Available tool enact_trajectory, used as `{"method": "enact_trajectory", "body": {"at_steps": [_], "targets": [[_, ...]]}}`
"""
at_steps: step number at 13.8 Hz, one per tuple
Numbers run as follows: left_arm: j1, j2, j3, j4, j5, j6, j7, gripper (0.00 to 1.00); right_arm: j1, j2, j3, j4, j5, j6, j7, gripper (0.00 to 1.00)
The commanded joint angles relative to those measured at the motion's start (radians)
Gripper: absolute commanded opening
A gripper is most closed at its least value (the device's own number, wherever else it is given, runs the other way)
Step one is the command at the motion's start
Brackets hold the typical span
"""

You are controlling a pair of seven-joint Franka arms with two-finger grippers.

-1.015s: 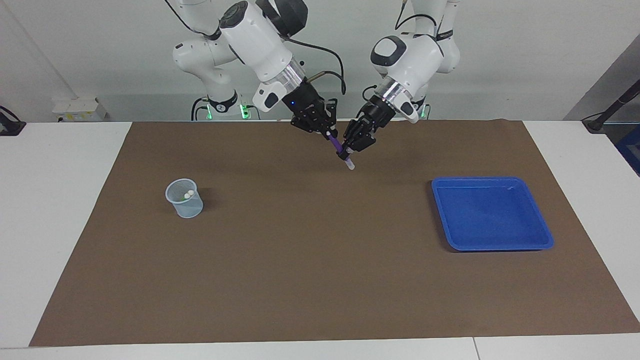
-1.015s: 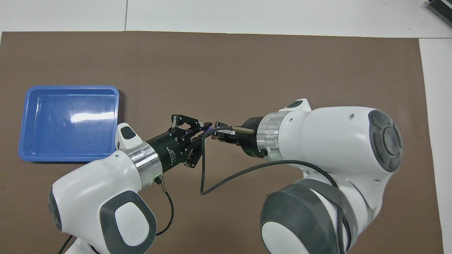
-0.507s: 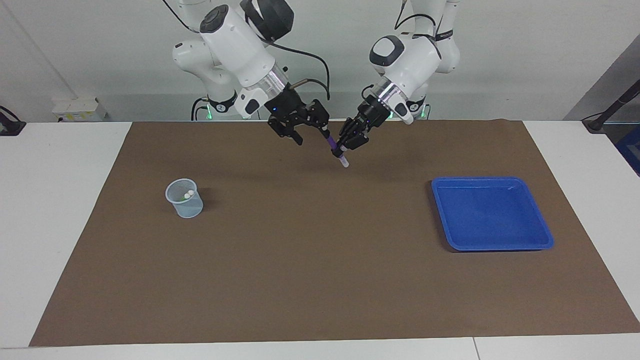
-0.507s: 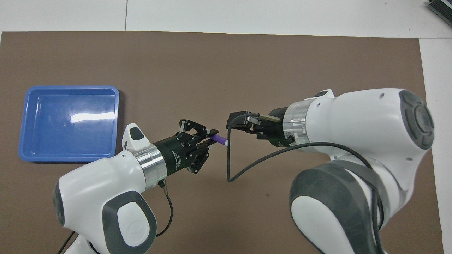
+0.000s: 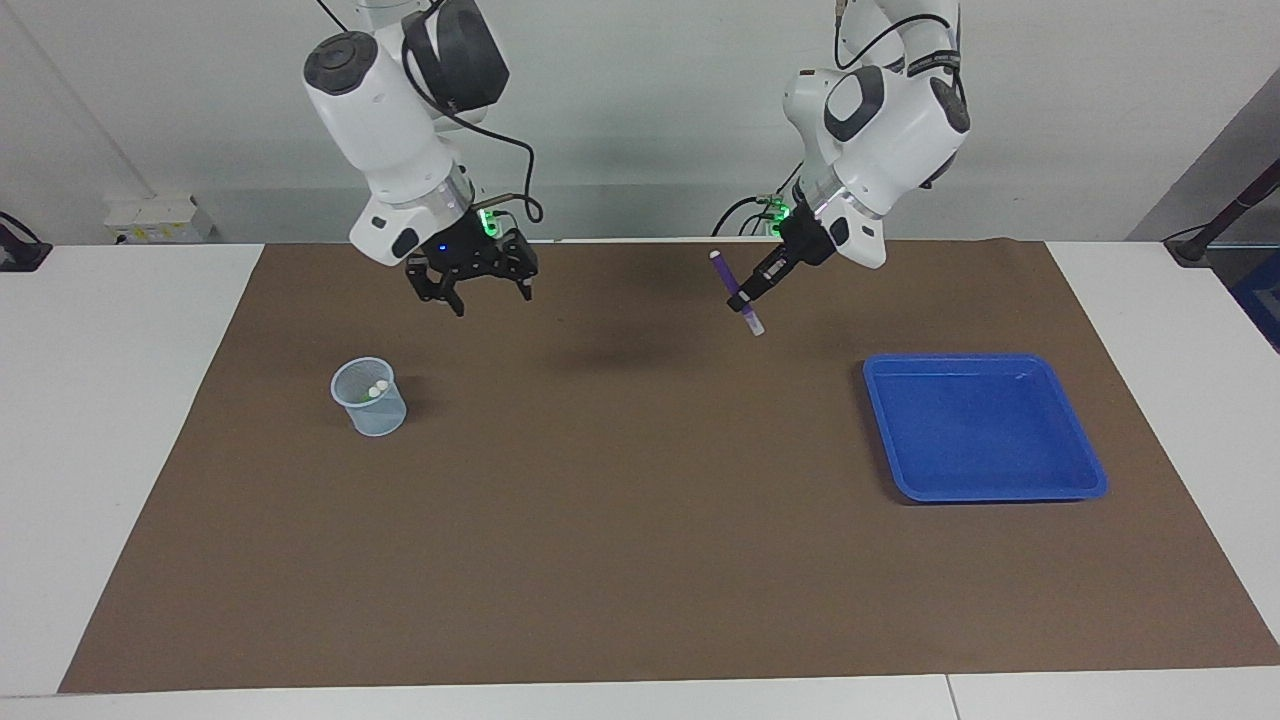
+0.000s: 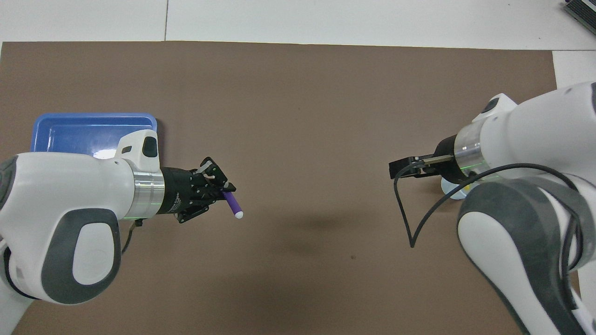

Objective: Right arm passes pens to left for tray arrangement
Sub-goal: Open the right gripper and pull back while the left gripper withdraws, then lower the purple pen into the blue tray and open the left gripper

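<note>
Now, from the jaws outward:

Left jaws: we see the left gripper (image 5: pixel 748 296) clamped on the purple pen (image 5: pixel 737 293), gripping it low on the barrel, close to its pale tip.

Right jaws: the right gripper (image 5: pixel 470 282) hangs with its fingers spread apart and nothing between them.

Pen axis: in the facing view the purple pen runs from about 11 o'clock at its purple end down to 5 o'clock at its whitish tip, steeply tilted rather than upright. In the overhead view it juts from the jaws toward 4 o'clock, white tip outermost.

Pen place: it is up in the air over bare brown mat (image 5: pixel 640 520), not yet over the tray (image 5: pixel 1085 470).

Why held so: we judge the low, sideways grip leaves the long barrel free to be laid flat in the tray.

Tray: it lies at the left arm's end of the table, at about 4 o'clock from the pen in the facing view, with nothing in it.

Cup: the translucent cup (image 5: pixel 369 397) stands at the right arm's end, two whitish pen ends (image 5: pixel 377 388) showing inside; the right gripper hovers over the mat near it, which we judge suits fetching the next pen.
</note>
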Motion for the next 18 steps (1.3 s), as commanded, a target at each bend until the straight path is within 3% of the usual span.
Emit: {"method": "enact_trajectory", "body": {"at_steps": [1,6,10,14,18], "targets": [[0.042,0.003,-0.007,0.021,0.16,-0.102,0.167,0.0,-0.057,-0.024,0.014,-0.057,-0.133,0.011,-0.108,1.0],[0.119,0.004,-0.007,0.038,0.393,-0.157,0.445,0.0,-0.183,-0.009,0.014,-0.151,-0.149,0.072,-0.077,1.0],[0.235,0.032,-0.007,0.036,0.484,-0.142,0.649,0.0,-0.22,0.074,0.014,-0.177,-0.149,0.132,0.055,1.0],[0.26,0.111,-0.007,0.036,0.53,-0.062,0.695,0.0,-0.22,0.131,0.015,-0.183,-0.141,0.181,0.121,1.0],[0.292,0.176,-0.007,0.038,0.555,0.018,0.727,0.0,-0.226,0.141,0.015,-0.18,-0.135,0.187,0.12,0.76]]}}
